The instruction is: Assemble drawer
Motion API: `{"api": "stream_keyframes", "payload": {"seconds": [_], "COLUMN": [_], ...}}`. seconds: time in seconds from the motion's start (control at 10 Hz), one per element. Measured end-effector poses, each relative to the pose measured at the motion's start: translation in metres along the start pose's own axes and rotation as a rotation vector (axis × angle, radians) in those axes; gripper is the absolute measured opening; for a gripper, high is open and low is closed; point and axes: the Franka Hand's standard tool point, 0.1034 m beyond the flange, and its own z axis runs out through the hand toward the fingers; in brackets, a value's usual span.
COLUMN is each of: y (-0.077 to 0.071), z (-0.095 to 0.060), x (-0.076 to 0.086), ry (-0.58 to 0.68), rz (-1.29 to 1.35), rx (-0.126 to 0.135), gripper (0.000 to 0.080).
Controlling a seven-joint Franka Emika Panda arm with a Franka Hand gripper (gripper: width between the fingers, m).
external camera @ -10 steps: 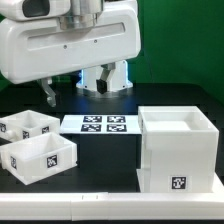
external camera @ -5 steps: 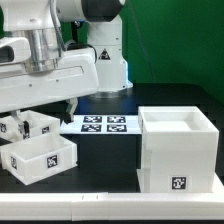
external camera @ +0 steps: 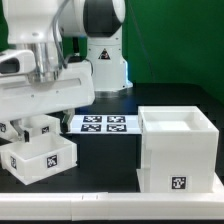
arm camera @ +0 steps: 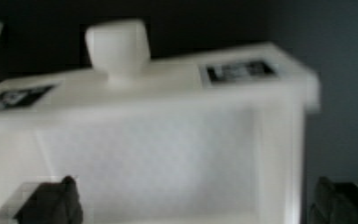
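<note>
The drawer's large hollow cube shell (external camera: 175,150) stands at the exterior view's right, a tag on its front. Two small white trays sit at the left: the front one (external camera: 40,158) shows fully, the rear one (external camera: 38,126) is partly hidden by my arm. My gripper (external camera: 38,115) hangs just above the rear tray. In the wrist view a white tray (arm camera: 158,130) with a round knob (arm camera: 114,45) and tags on its rim fills the picture, blurred. My gripper (arm camera: 202,205) is open, its dark fingertips (arm camera: 55,200) set wide apart above the tray, holding nothing.
The marker board (external camera: 100,124) lies flat between the trays and the shell. The robot base (external camera: 105,60) stands at the back. The table's front edge (external camera: 110,200) runs close below the trays and shell.
My arm has swung to the exterior view's left and come down over the two trays, now covering part of the rear one. The trays and the shell have not moved.
</note>
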Motion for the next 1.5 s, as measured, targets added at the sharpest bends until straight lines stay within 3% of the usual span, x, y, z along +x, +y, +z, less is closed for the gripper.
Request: {"api": "stream_keyframes", "payload": {"seconds": [0.2, 0.3, 0.5, 0.8, 1.1, 1.2, 1.3, 1.5], "y": [-0.006, -0.011, -0.021, -0.023, -0.024, -0.024, -0.024, -0.025], "z": [0.014, 0.018, 0.024, 0.027, 0.027, 0.027, 0.027, 0.027], "x": [-0.004, 0.001, 0.007, 0.006, 0.006, 0.006, 0.006, 0.007], "ry": [-0.002, 0.005, 0.004, 0.001, 0.001, 0.001, 0.001, -0.002], "rz": [-0.042, -0.048, -0.048, -0.048, -0.048, -0.048, -0.048, -0.054], "rx": [-0.003, -0.008, 0.010, 0.014, 0.015, 0.015, 0.015, 0.020], "gripper": [0.0649, 0.0649, 0.0649, 0.0649, 0.0250, 0.0250, 0.0075, 0.0036]}}
